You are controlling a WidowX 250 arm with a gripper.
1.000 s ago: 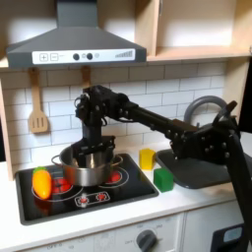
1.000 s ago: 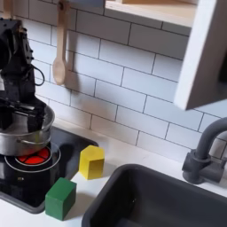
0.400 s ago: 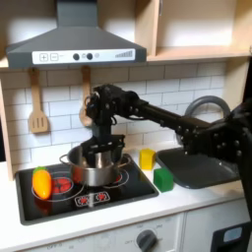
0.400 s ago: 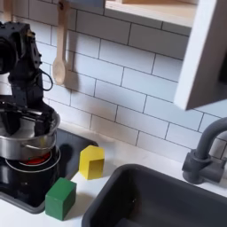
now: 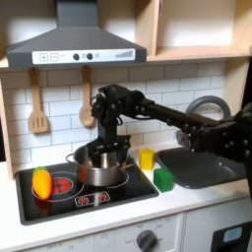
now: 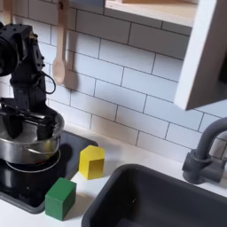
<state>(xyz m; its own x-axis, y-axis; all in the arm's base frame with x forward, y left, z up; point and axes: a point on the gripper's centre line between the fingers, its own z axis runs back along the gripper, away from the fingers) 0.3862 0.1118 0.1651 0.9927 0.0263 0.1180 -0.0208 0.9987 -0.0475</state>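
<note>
The gripper (image 5: 102, 148) reaches down into the silver pot (image 5: 100, 167) and is wide open. The pot sits on the black stove (image 5: 84, 195) in a toy kitchen with white wall tiles. An orange thing (image 5: 41, 182) lies at the first exterior view's left. A yellow block (image 6: 91, 161) and a green block (image 6: 60, 198) sit beside the sink (image 6: 160, 202).

Toy kitchen counter: a yellow block (image 6: 91, 161) and a green block (image 6: 60, 198) beside the sink (image 6: 168, 206), a wooden spoon and a wooden spatula on the tiled wall — an orange vegetable (image 5: 41, 182) on the stove (image 5: 89, 202).
</note>
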